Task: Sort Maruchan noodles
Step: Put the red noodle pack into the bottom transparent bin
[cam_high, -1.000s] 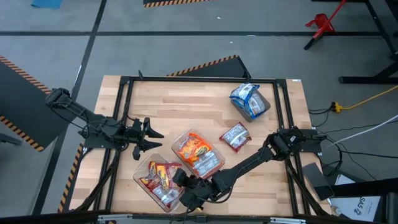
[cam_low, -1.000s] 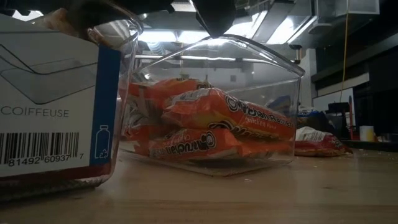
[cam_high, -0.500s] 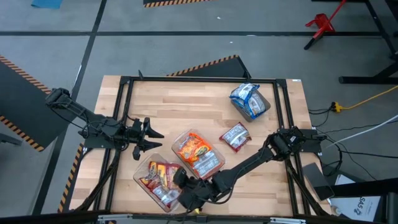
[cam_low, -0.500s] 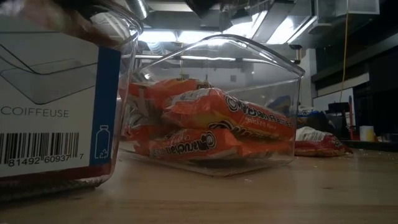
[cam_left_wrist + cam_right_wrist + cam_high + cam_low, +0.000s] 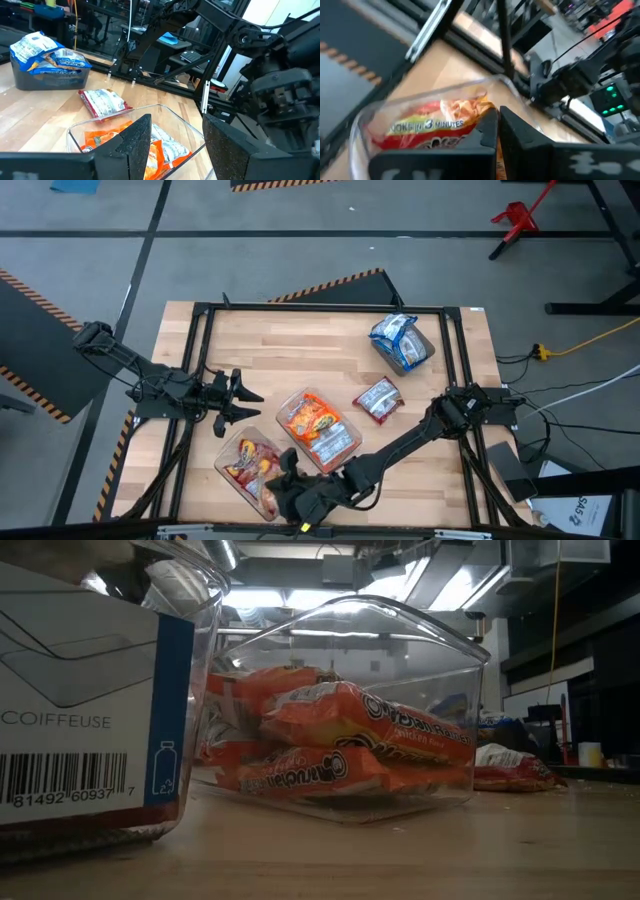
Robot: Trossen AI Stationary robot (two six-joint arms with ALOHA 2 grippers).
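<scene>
- Two arms of mine are over the worktop (image 5: pixel 300 350), and three tubs sit on it with noodle packets in them.
- My right end effector (image 5: pixel 283 492) is down at the near edge, over the clear tub of red packets (image 5: pixel 243 465); its fingers (image 5: pixel 489 131) are shut on a noodle packet.
- From that wrist I'm looking right at a red packet (image 5: pixel 427 129) held in my fingertips.
- My left end effector (image 5: pixel 240 397) hangs above the worktop's left side, fingers part open and holding nothing.
- Next tub over, in the middle: the clear tub of orange packets (image 5: pixel 318 426), stacked flat, plain to see from table height (image 5: pixel 350 735).
- One loose red packet (image 5: pixel 379 400) lies on the bare wood just to the right of that middle tub, touching neither tub.
- Far right corner: the dark grey tub (image 5: pixel 410 352) carries the blue packets (image 5: pixel 396 335), heaped above its rim.
- Nearest tub's barcode label (image 5: pixel 85 710) fills the low view's left side.
</scene>
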